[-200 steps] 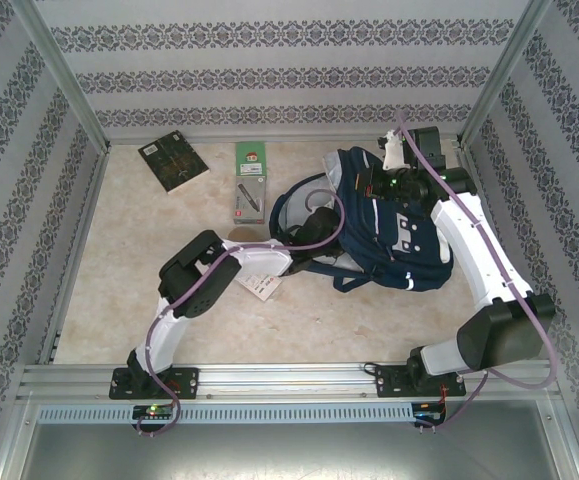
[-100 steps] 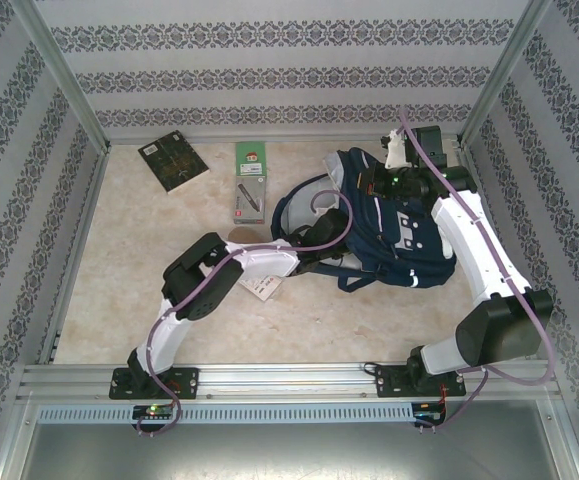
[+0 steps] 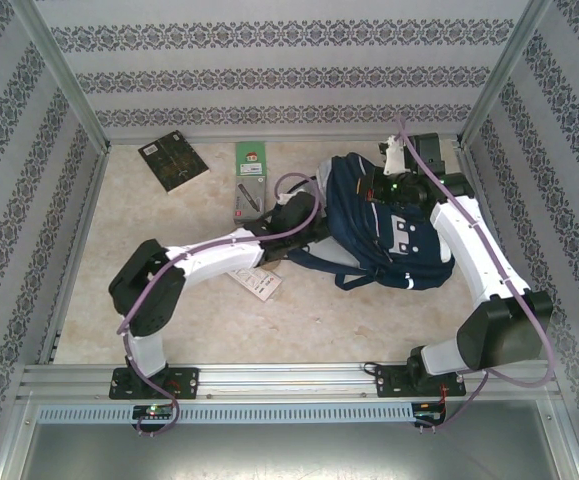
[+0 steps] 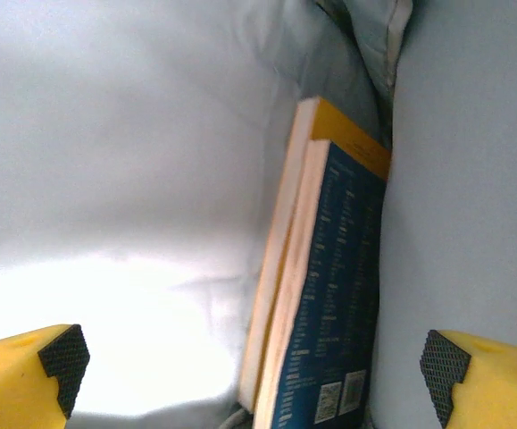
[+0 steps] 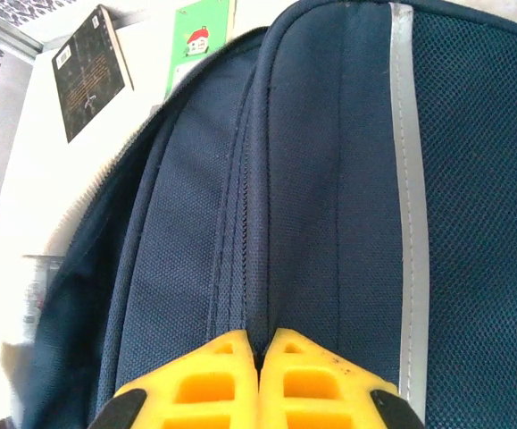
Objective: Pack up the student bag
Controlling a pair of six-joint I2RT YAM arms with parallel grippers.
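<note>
You have the student bag lying flat at the right rear of the worktop, patched front face up. Its long axis runs on a diagonal from rear-left to near-right, with the open mouth turned left toward your left arm and the straps trailing off its near-left edge. Your left gripper is inside that mouth with its jaws spread wide and nothing between them. Ahead of it the wrist camera shows pale grey lining and a blue book and a yellow book standing on edge, leaning against the lining wall on the right. Your right gripper sits on the bag's rear end. Its jaws are pressed together on a raised seam of navy fabric, and a white reflective stripe runs just to the right of the pinch. Around the bag, a dark book lies tilted at the rear left of the worktop, well apart from it. A green book and a grey pen box lie end to end between that book and the bag, and your left arm passes just beside their near end. A white leaflet lies partly under your left forearm. The left arm itself lies across the ground between the leaflet, the pen box and the bag's mouth.
</note>
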